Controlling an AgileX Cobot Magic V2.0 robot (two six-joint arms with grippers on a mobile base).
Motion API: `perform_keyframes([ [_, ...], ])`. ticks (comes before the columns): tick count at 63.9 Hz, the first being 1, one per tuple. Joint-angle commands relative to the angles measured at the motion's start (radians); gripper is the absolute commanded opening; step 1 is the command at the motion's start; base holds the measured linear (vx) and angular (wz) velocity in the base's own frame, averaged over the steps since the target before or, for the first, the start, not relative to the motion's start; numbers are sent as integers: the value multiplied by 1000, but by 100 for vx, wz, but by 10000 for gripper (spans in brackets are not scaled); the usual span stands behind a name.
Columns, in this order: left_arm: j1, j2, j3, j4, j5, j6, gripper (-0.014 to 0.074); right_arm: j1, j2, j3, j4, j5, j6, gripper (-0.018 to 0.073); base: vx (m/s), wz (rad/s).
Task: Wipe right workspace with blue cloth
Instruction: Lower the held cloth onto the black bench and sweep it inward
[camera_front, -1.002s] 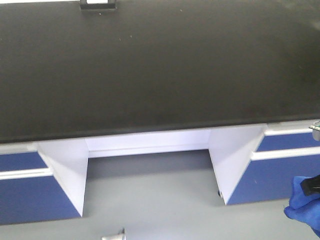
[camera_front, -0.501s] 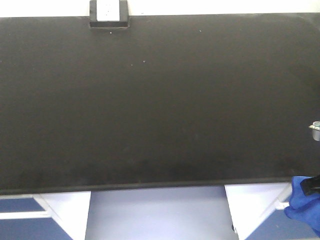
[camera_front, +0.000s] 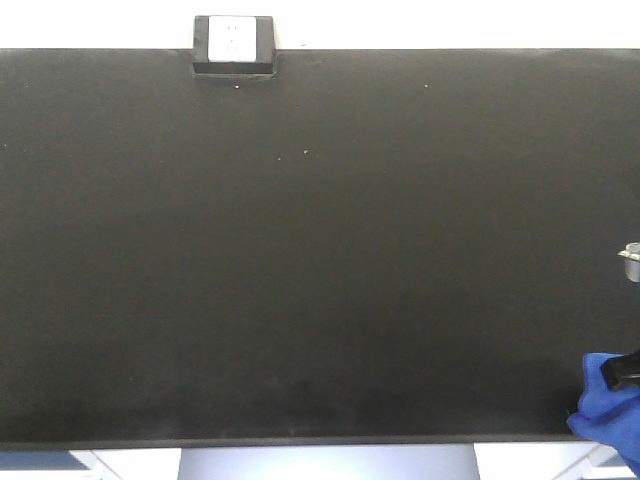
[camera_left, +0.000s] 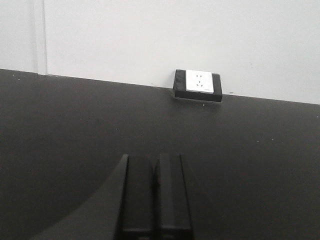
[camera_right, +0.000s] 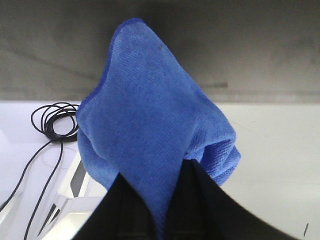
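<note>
1. Exterior front-facing view: the bench (camera_front: 320, 250) fills almost the whole frame as a wide matte black top. At its far edge, left of centre, a small black block (camera_front: 234, 45) with a white label sits against the pale wall.
2. At the near right corner of this view the blue cloth (camera_front: 608, 415) hangs in a bunch, overlapping the near edge of the bench. A dark piece of the right gripper (camera_front: 622, 372) shows just above it. I cannot tell from here whether the cloth touches the top.
3. A small metal part (camera_front: 630, 255) pokes in at the right edge, farther back than the cloth.
4. Right wrist view: the right gripper (camera_right: 160, 190) is clenched on the blue cloth (camera_right: 150, 110). The two black fingers (camera_right: 132, 210) pinch one fold, and the rest of the wrinkled cloth spreads out beyond the tips.
5. Behind the cloth lie the dark bench surface (camera_right: 270, 45) and a white surface. A coiled black cable (camera_right: 55, 120) rests on the white surface at the left.
6. Left wrist view: the left gripper (camera_left: 154, 165) hovers over the bare bench (camera_left: 260, 160). Its fingers (camera_left: 140, 200) are pressed together with nothing between them. The black block (camera_left: 198, 86) stands at the far edge against the white wall (camera_left: 150, 35).
</note>
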Motion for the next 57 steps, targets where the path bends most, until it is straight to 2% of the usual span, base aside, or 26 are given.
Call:
perform_keyframes([
  [1,-5,-16,31,-6,-80,-8,-6,-3,-17,-29,-7,59,-8,-4,12,6],
  [24,-5,-16,31,-6,-80,-8,-6,-3,-17,-29,-7,57,-8,-4,8,5],
  [33,-4,-16,31,-6,-80,-8,-6,-3,-17,-29,-10,-36,-8,-4,2,2],
  [43,-4,-16,31,-6,-80,-8,-6,-3,-17,-29,1,-66,-7,-4,-1,-1],
  [51,-4,-16,31,-6,-80,-8,-6,-3,-17,-29,22,-197,-10,-4,0,-1],
  [57,-4,-16,31,-6,-80,-8,-6,-3,-16,-29,40,-409,-7,-4,0,0],
])
